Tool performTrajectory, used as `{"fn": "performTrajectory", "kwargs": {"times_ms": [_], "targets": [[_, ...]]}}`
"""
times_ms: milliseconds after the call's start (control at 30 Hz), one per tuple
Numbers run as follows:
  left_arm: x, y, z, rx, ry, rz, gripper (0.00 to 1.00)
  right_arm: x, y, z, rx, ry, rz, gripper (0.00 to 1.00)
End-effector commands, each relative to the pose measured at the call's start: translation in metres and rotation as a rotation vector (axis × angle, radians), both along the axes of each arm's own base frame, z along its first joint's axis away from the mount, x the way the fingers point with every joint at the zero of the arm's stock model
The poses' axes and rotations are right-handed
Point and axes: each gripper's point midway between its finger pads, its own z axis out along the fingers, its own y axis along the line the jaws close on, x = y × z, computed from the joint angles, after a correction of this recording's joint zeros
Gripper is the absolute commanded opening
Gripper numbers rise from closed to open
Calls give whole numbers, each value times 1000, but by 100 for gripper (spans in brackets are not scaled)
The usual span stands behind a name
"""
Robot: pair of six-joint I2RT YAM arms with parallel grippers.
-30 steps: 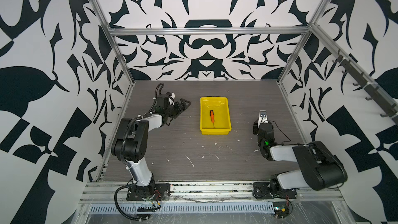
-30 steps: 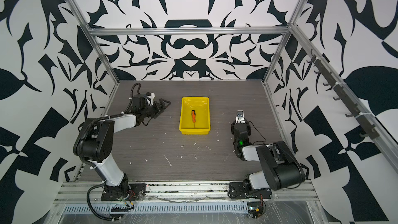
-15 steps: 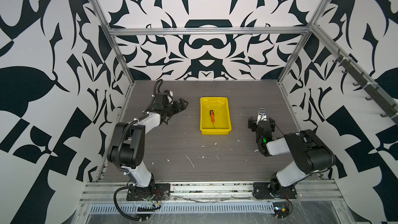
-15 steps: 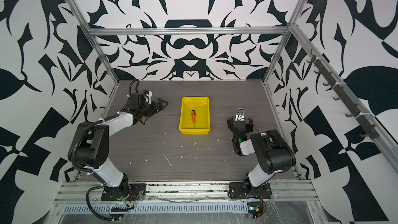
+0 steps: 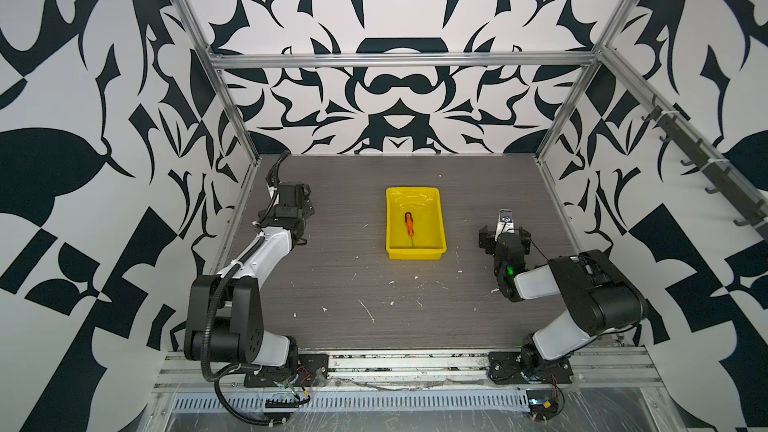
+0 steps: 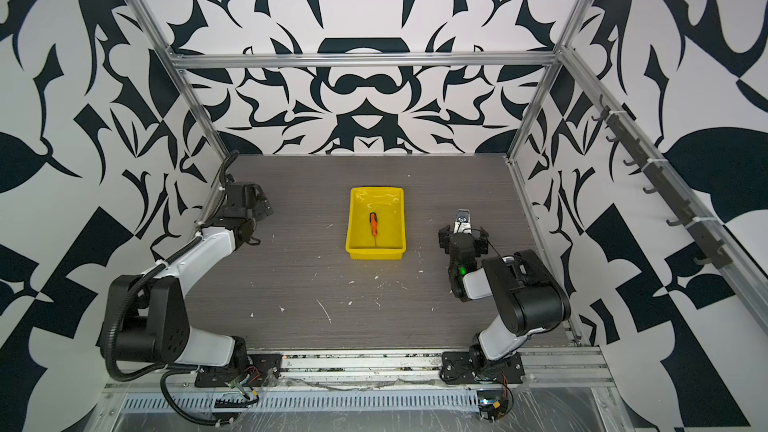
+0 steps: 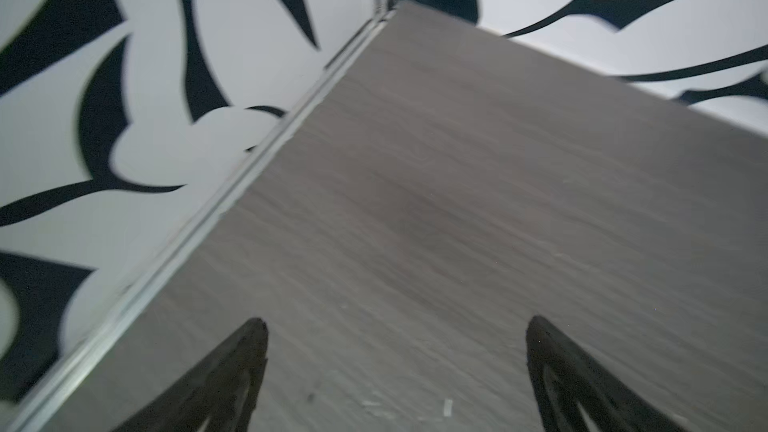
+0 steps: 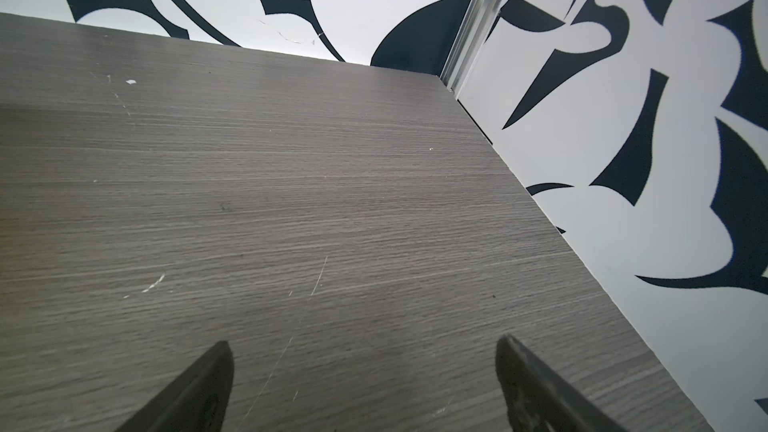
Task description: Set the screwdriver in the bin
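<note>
The screwdriver [image 5: 409, 224] [image 6: 374, 224], orange-handled with a black cap, lies inside the yellow bin [image 5: 415, 191] [image 6: 376, 189] at mid-table, with nothing touching it. My left gripper [image 5: 300, 200] [image 6: 254, 200] [image 7: 395, 326] is well left of the bin near the left wall, open and empty over bare table. Off to the bin's right, my right gripper [image 5: 504, 229] [image 6: 462, 231] [image 8: 363, 344] also stands open with nothing between its fingers. Neither wrist view shows the bin or the screwdriver.
Small white flecks [image 5: 368, 311] are scattered on the grey wood table in front of the bin. Patterned walls with metal rails [image 7: 232, 197] [image 8: 478, 22] close in the left, right and back sides. A rack of hooks [image 5: 706, 168] hangs on the right wall.
My right gripper's jaws have spread wide open. The left gripper has swung away from the bin toward the left wall. The screwdriver stays still in the bin.
</note>
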Motion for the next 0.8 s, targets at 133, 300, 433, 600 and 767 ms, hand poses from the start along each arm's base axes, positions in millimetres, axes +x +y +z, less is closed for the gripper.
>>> {"fn": "performTrajectory", "kwargs": {"times_ms": [133,300,433,600,767], "targets": [[-28,35,-37,224,5,120,100,5,-1,12,8,-39,-9,100],[-28,29,-31,222,-61,68,100,5,-1,12,8,-39,-9,100],[-23,14,-22,184,-177,-28,100,6,-1,12,8,-39,-8,100],[-16,7,-19,175,-224,-72,100,5,-1,12,8,-39,-8,100],[-4,-18,-30,187,-257,-255,100,5,-1,12,8,-39,-8,100]]}}
